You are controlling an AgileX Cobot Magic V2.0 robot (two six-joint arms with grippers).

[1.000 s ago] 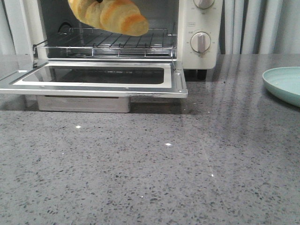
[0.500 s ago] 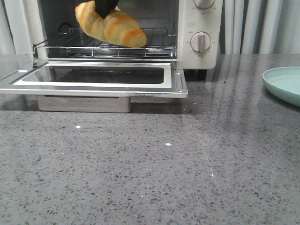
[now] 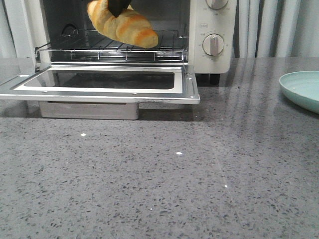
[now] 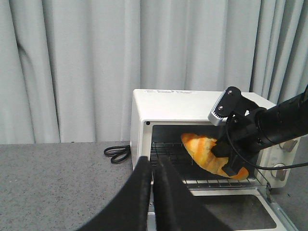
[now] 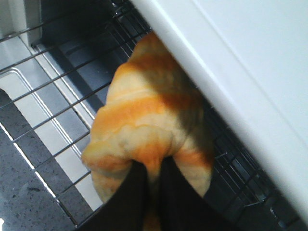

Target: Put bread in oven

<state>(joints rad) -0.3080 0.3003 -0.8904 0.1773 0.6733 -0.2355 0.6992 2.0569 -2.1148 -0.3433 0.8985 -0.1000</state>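
Right under your right end effector (image 5: 149,166), clamped on the bread (image 3: 123,24), sits the rack (image 3: 109,49); release early and it rolls onto the door (image 3: 99,92).

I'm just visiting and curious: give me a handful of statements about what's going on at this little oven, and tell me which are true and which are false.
1. The oven door is shut. False: it lies folded down, open.
2. The right gripper is clamped on the bread. True.
3. The bread lies flat on the wire rack, released. False: it is held tilted over the rack, only its tapered end close to the wires.
4. A pale green plate sits on the counter to the right of the oven. True.
5. The left gripper holds a second roll. False: its fingers are together with nothing between them.
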